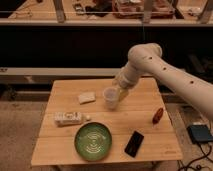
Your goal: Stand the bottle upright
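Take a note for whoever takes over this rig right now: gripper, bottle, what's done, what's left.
Gripper: over the middle of the table, close beside the plastic cup.
Bottle: lying on its side near the table's left edge, cap pointing right, well left of the gripper.
Done: nothing; the bottle is not yet grasped.
Left: reach the bottle, grasp it, stand it upright.

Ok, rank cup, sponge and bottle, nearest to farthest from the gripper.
From the gripper, over the table's rear middle:
1. Cup, right beside it.
2. Sponge, farther toward the view's left.
3. Bottle, lying down, left and nearer the front.
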Robot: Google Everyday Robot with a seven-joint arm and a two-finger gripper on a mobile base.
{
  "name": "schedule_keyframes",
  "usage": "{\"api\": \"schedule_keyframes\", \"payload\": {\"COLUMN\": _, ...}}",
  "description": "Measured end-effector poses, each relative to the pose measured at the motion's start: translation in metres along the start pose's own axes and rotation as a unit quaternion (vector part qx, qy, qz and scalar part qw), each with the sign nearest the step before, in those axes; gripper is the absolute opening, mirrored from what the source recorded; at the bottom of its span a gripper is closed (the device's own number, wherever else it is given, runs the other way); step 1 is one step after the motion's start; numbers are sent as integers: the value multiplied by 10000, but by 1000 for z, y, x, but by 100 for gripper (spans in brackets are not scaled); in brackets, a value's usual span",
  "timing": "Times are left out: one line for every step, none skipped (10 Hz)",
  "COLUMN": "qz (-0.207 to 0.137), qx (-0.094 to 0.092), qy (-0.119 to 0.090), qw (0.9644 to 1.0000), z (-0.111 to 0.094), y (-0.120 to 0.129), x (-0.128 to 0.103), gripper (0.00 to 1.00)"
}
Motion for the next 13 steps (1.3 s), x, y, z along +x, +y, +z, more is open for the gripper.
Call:
{"api": "schedule_keyframes", "payload": {"qz": -15, "qx": -2, "qy": -4, "qw": 10000, "z": 0, "y": 0, "x": -2, "gripper": 65}}
{"api": "schedule_keyframes", "payload": {"qz": -10, "qx": -4, "qy": -3, "qw": 10000, "z": 1, "y": 0, "x": -1, "gripper": 65}}
{"api": "schedule_keyframes", "payload": {"qz": -4, "qx": 0, "qy": -1, "qw": 10000, "z": 0, "y": 0, "x": -1, "gripper": 65}}
{"api": "schedule_keyframes", "payload": {"qz": -4, "qx": -1, "qy": -1, "qw": 10000, "z": 0, "y": 0, "x": 0, "gripper": 65}}
{"api": "schedule_keyframes", "payload": {"qz": -6, "qx": 4, "qy": -18, "qw": 10000, "z": 2, "y": -1, "x": -1, "gripper": 65}}
{"api": "schedule_keyframes", "payload": {"qz": -11, "qx": 52, "qy": -80, "qw": 10000, "z": 6, "y": -3, "x": -4, "gripper": 65}}
{"api": "schedule_keyframes", "payload": {"qz": -22, "qx": 118, "qy": -203, "qw": 9997, "z": 13, "y": -6, "x": -10, "gripper": 65}}
{"api": "schedule_keyframes", "payload": {"qz": -62, "qx": 226, "qy": -423, "qw": 9988, "z": 25, "y": -11, "x": -23, "gripper": 65}}
{"api": "schedule_keyframes", "payload": {"qz": -126, "qx": 346, "qy": -570, "qw": 9977, "z": 35, "y": -15, "x": -31, "gripper": 65}}
{"api": "schedule_keyframes", "payload": {"qz": -257, "qx": 505, "qy": -624, "qw": 9964, "z": 48, "y": -18, "x": -35, "gripper": 65}}
{"api": "schedule_keyframes", "payload": {"qz": -385, "qx": 603, "qy": -614, "qw": 9955, "z": 61, "y": -17, "x": -36, "gripper": 65}}
{"api": "schedule_keyframes", "payload": {"qz": -530, "qx": 604, "qy": -575, "qw": 9951, "z": 84, "y": -9, "x": -34, "gripper": 65}}
{"api": "schedule_keyframes", "payload": {"qz": -545, "qx": 515, "qy": -549, "qw": 9957, "z": 99, "y": 1, "x": -31, "gripper": 65}}
